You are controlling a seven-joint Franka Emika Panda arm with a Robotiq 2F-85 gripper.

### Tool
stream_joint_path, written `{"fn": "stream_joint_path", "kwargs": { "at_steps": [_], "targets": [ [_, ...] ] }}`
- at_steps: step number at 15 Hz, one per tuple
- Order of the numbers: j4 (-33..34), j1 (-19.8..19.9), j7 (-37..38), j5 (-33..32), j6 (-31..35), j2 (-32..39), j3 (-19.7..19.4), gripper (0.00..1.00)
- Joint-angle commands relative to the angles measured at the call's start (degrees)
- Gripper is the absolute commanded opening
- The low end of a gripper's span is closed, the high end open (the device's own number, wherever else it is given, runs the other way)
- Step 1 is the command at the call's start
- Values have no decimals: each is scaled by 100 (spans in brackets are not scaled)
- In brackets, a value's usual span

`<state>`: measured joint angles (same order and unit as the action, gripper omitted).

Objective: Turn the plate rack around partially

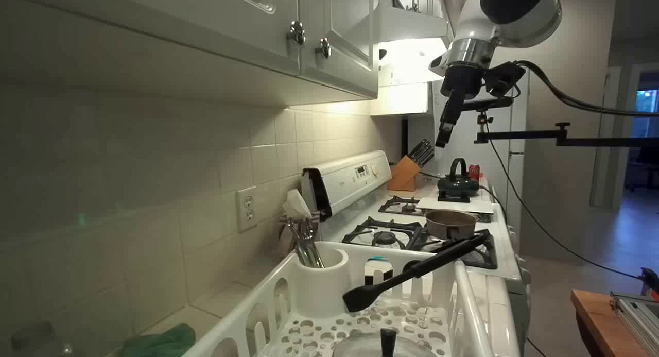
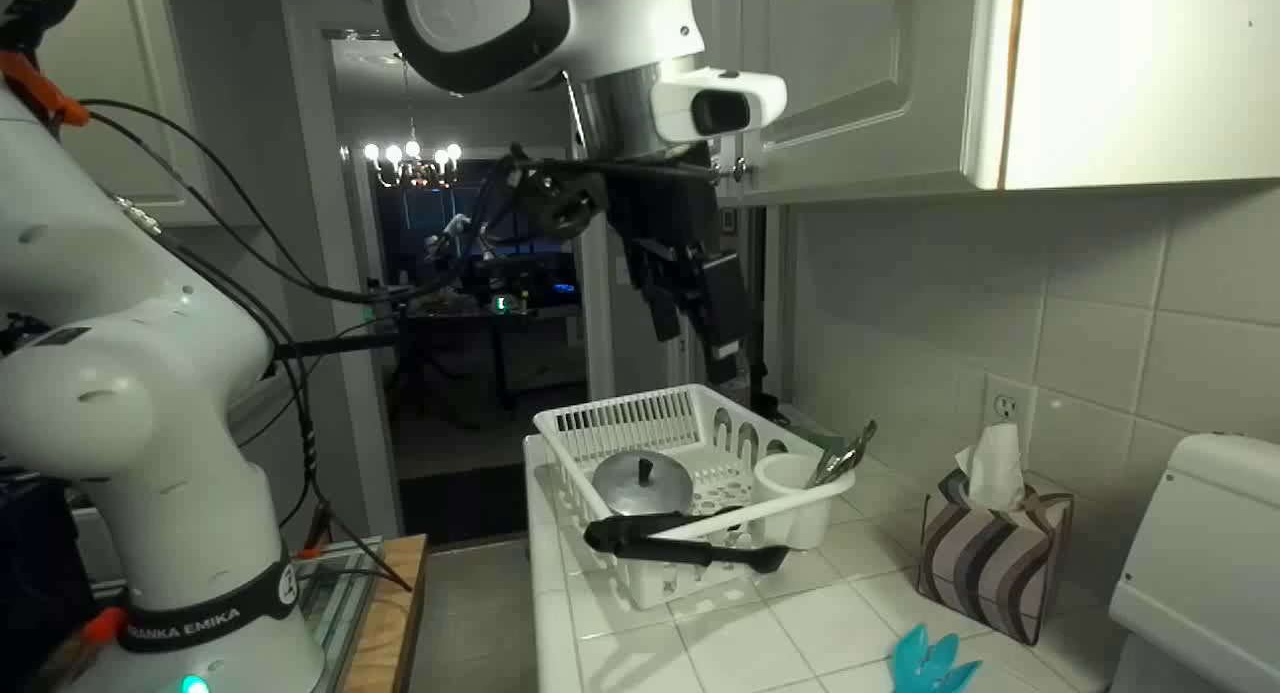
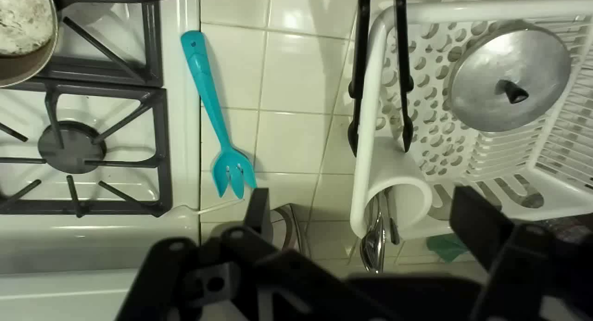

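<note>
The white plate rack (image 1: pixel 476 316) stands on the tiled counter; it also shows in an exterior view (image 2: pixel 640 423) and the wrist view (image 3: pixel 363 182). Its round utensil cup (image 3: pixel 403 168) holds metal cutlery (image 3: pixel 374 242). A metal lid (image 3: pixel 509 80) with a black knob lies in it, and black tongs (image 2: pixel 690 548) hang over one end rim. My gripper (image 3: pixel 363 196) is open and empty, fingers wide apart. It is raised above counter height and apart from the rack in both exterior views (image 1: pixel 443 140) (image 2: pixel 695 345). In the wrist view the utensil-cup corner shows between the fingers.
The stove (image 3: pixel 183 126) with a pot (image 1: pixel 450 223) adjoins the counter. A teal fork (image 3: pixel 208 94) lies between stove and rack. A striped tissue box (image 2: pixel 990 548) stands near the wall. Cabinets (image 1: pixel 334 43) hang overhead. A green cloth (image 1: pixel 159 341) lies beside the rack.
</note>
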<state>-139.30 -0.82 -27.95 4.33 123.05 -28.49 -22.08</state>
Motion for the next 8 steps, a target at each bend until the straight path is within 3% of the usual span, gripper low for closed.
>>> {"fn": "stream_joint_path", "kwargs": {
  "at_steps": [1, 4, 8],
  "targets": [
    [14, 185, -81, 107, -23, 37, 164, 100],
    [16, 152, -16, 33, 34, 151, 333, 100],
    [-151, 6, 610, -102, 348, 393, 1140, 100]
  ]
}}
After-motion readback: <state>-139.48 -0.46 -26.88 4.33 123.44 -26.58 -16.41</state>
